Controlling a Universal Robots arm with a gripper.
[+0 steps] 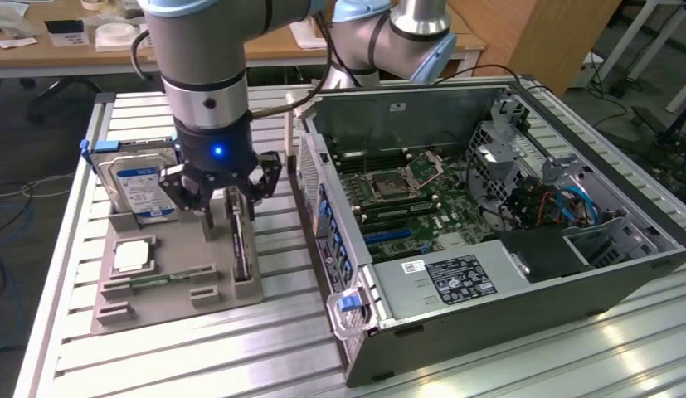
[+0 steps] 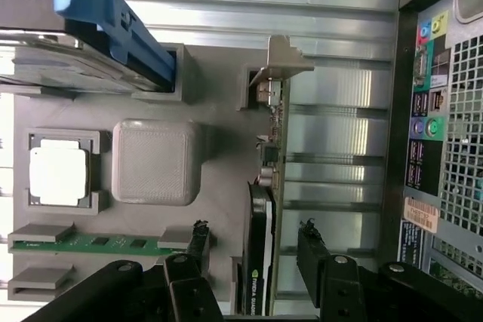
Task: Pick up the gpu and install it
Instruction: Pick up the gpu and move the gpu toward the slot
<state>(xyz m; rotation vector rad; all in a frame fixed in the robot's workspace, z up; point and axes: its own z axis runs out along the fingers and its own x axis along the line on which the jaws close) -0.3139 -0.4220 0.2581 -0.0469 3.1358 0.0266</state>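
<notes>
The claw, jaws apart, straddles the gpu, stood on edge in its grey holder for gripping; apparently untouched.

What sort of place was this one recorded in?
Probably a robotics lab or workshop set up for computer assembly: a robot arm hangs over a slatted metal table that carries an open computer case and a gray tray of parts.

1. Grey plastic parts holder sits on the slatted aluminium table.
2. Silver hard drive with a white-and-blue label stands on edge in an end slot of the holder.
3. Square silver CPU chip lies flat in its pocket, with a narrow green memory stick just beside it.
4. Open grey PC tower case lies on its side at the exterior view's right, with a green motherboard and a silver power supply with a black label inside.
</notes>
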